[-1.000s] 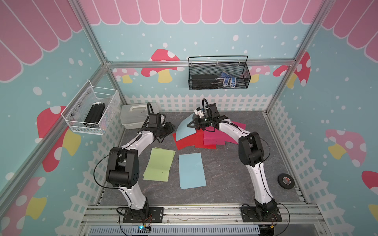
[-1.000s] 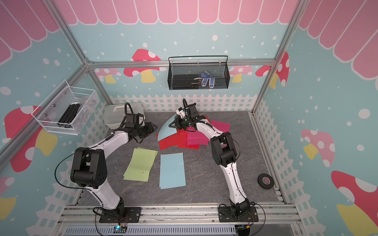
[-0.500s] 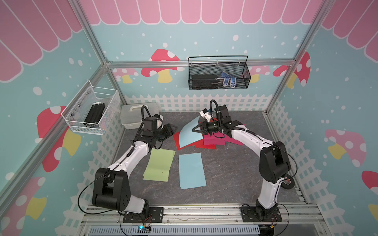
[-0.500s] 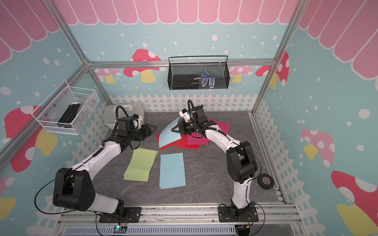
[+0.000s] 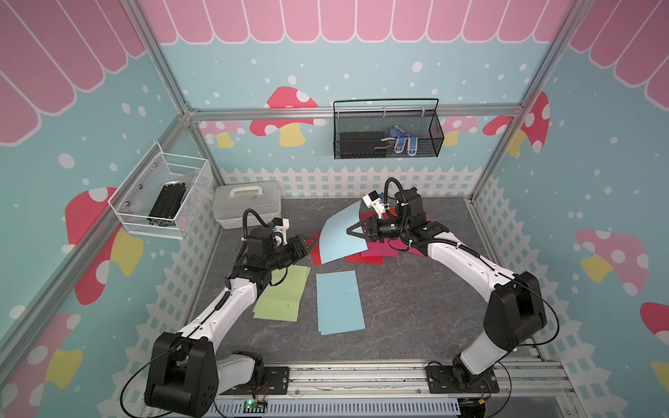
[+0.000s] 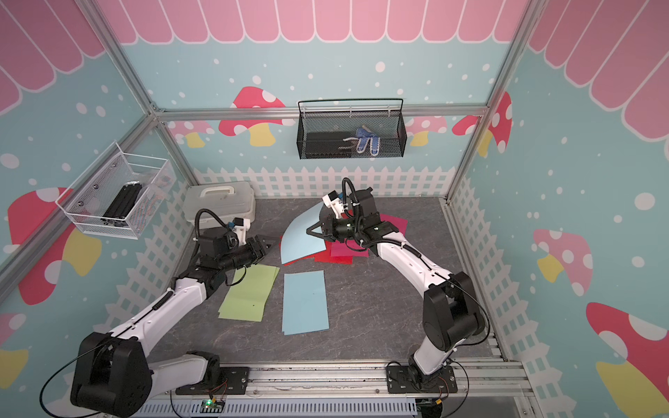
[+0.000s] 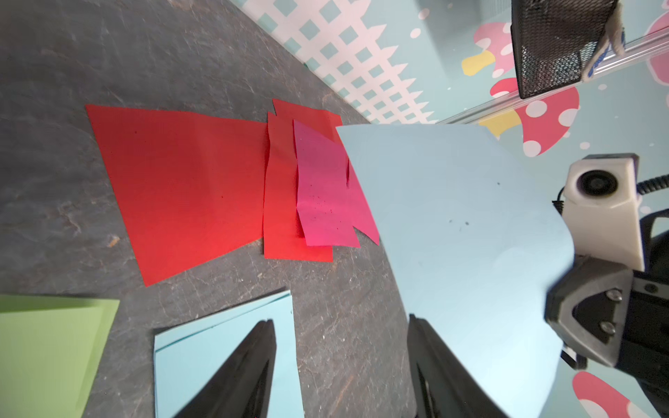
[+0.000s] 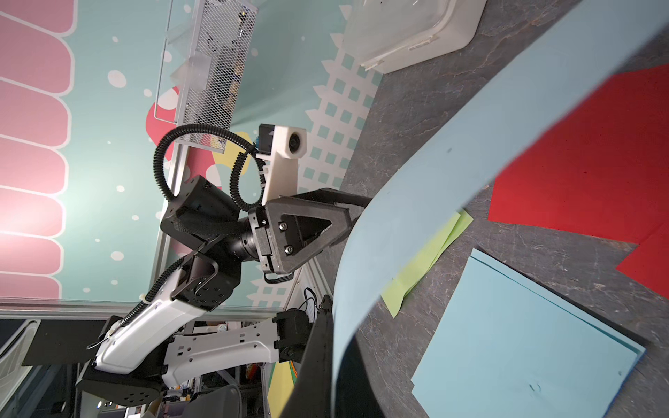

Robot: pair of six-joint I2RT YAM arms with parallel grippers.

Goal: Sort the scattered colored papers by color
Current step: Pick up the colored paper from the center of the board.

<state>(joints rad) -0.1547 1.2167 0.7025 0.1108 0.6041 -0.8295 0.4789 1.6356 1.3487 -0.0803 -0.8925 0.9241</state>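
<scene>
On the gray bench [image 5: 416, 307], a light blue paper [image 5: 340, 235] is pinched by the right claw [image 5: 349, 230] and held up off the red and pink papers [image 5: 376, 250]. The left claw [image 5: 308, 245] is spread beside it, likely to take it to the blue pile [image 5: 338, 302].

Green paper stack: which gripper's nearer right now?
Left. The left gripper hangs open just beyond the green paper stack's far corner. The right gripper is farther off, above the red and pink pile, shut on the lifted blue sheet.
</scene>
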